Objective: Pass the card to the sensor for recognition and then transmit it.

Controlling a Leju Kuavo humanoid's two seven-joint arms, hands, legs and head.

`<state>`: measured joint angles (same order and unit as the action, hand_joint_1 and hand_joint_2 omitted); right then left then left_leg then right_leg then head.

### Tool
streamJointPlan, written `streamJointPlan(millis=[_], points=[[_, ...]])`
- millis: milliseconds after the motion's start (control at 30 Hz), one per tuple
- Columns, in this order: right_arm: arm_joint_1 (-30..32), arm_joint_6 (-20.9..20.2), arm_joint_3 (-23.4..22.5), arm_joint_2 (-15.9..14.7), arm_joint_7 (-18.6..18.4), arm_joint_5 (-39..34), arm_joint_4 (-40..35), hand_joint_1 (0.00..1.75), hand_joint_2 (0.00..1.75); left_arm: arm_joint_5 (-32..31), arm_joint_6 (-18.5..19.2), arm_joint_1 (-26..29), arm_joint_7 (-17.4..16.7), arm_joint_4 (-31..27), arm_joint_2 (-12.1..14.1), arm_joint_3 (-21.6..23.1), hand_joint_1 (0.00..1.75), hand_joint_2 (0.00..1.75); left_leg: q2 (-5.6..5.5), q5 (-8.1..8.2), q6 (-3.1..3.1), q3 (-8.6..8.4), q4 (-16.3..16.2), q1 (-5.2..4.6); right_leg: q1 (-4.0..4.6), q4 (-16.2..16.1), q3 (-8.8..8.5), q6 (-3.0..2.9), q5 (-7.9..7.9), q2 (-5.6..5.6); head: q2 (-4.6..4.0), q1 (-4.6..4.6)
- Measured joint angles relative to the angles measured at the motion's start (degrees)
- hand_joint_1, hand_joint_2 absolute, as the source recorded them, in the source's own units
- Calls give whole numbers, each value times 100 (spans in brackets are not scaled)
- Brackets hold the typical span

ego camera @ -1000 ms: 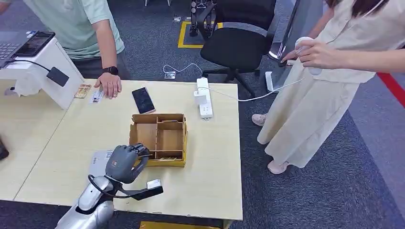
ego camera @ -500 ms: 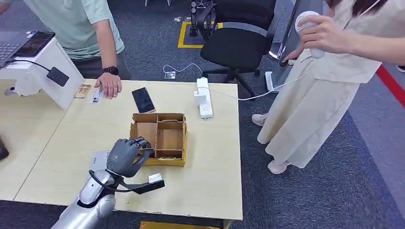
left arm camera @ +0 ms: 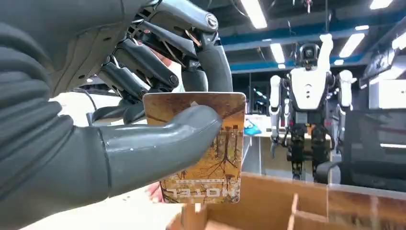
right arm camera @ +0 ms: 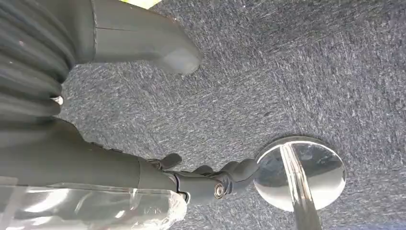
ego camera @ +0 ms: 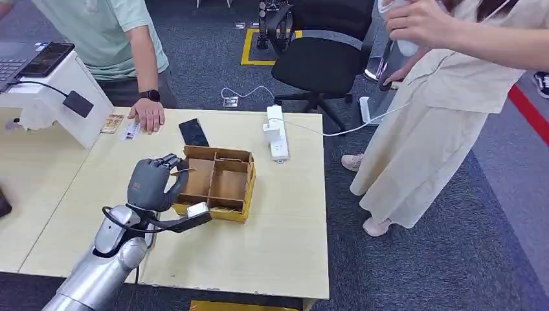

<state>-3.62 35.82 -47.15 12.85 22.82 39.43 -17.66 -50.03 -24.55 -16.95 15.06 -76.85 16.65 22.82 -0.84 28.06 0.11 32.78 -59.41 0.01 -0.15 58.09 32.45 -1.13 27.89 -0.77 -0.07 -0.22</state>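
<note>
My left hand (ego camera: 152, 183) hovers above the table by the left wall of the cardboard box (ego camera: 217, 183). It pinches a card (left arm camera: 210, 158) between thumb and fingers; the card shows brown trees and the word HOTEL. In the head view only the card's thin edge (ego camera: 184, 171) sticks out from the fingers. The sensor, a small black reader (ego camera: 78, 103) on a cable, hangs on the white terminal (ego camera: 61, 91) at the far left of the table. My right hand (right arm camera: 139, 45) hangs over grey carpet, fingers apart, holding nothing.
A person's hand (ego camera: 149, 115) rests at the far table edge beside two cards (ego camera: 112, 123). A black phone (ego camera: 191, 131) lies just behind the box. A white power strip (ego camera: 277, 133) is at the far right. A second person (ego camera: 440, 116) stands to the right; a black chair (ego camera: 324, 58) stands behind.
My left hand rose from the box's near corner and moved left and farther away, carrying the card. The box shifted farther, up against the phone. The person on the right raised a hand.
</note>
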Motion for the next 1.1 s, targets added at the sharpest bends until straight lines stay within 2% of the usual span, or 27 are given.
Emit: streamJointPlan(millis=[233, 500, 633, 767, 1100], points=[[-23, 2, 0, 2, -4, 109, 9, 0, 175, 310, 46, -790, -18, 131, -11, -142, 175, 175, -2, -7, 3, 0, 0, 0, 0, 0, -1, -1, -4, 2, 0, 0], [-42, -4, 18, 7, -4, 236, 52, 0, 175, 149, -223, -1490, -186, 780, -218, -160, 175, 175, -2, -8, 1, 0, -1, 0, 0, 1, -1, -1, -4, 2, 0, 2], [-67, -4, 55, 37, -7, 265, 72, 0, 175, 111, -240, -1844, -245, 1090, -339, -158, 175, 175, -1, -8, 1, 1, -1, 0, 0, 1, -1, -1, -4, -1, 0, 0], [-78, -7, 85, 52, -42, 291, 96, 0, 175, 92, -256, -2042, -256, 1344, -426, -160, 175, 175, 0, -8, 1, 0, -1, -1, -1, 1, -1, -1, -4, -1, 0, 0], [-64, -2, 131, 52, -46, 308, 149, 0, 175, -186, -568, -2563, -649, 2180, -595, -160, 175, 175, -1, -8, 1, 1, -1, 0, 0, 1, 0, -1, -4, 0, 0, 2]])
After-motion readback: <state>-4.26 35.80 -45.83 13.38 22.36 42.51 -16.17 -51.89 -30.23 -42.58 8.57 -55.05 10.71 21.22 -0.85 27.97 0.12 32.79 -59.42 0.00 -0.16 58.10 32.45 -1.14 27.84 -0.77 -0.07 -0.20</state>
